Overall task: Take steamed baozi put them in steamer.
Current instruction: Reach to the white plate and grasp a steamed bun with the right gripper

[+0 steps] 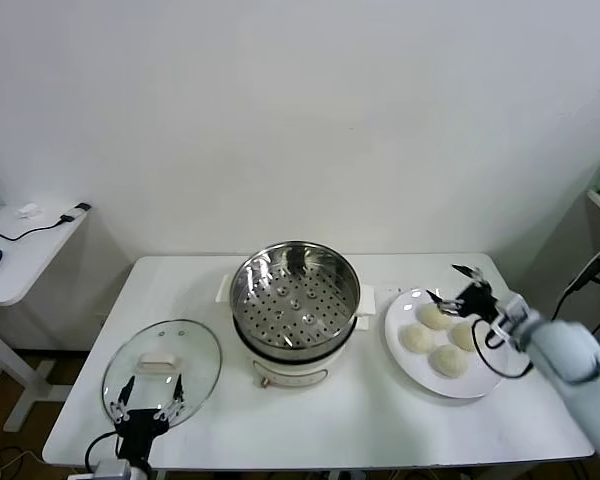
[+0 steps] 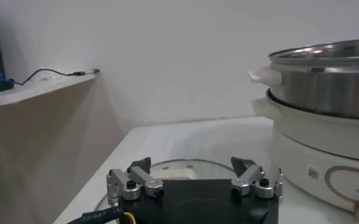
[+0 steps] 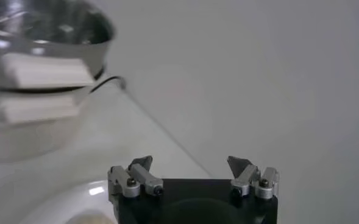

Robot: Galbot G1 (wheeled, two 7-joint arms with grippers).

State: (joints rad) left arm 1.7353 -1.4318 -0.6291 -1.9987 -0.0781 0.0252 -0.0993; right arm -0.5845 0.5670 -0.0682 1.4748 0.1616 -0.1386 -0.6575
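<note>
Right now the steamer (image 1: 295, 310) sits mid-worktop (image 1: 380, 420), steel pot w/ a holed tray inside, nothing on the tray, on its cream base. All four buns (image 1: 433, 338) lie on the white plate (image 1: 410, 372) just to the robot's right of the steamer, none in the pot. Right hand (image 1: 457, 284) hangs over the far edge of the plate, well above the bun nearest the wall, fingers spread apart and holding nothing; neither tip touches that bun. In the right wrist view the right hand (image 3: 190, 163) shows both fingers wide apart w/ an empty gap, a bit of bun (image 3: 94, 217) and plate rim (image 3: 45, 204) below it, the steamer (image 3: 39, 67) blurred beyond. Left hand (image 1: 148, 390) is parked low at the near left corner of the worktop, over the near edge of the glass lid (image 1: 162, 370), which lies flat, well apart from the buns. In the left wrist view the left hand (image 2: 191, 167) is also spread open, empty, w/ the lid (image 2: 185, 167) under it and the steamer (image 2: 325, 122) close by. A side desk (image 1: 20, 250) w/ a cable stands off to the left.
</note>
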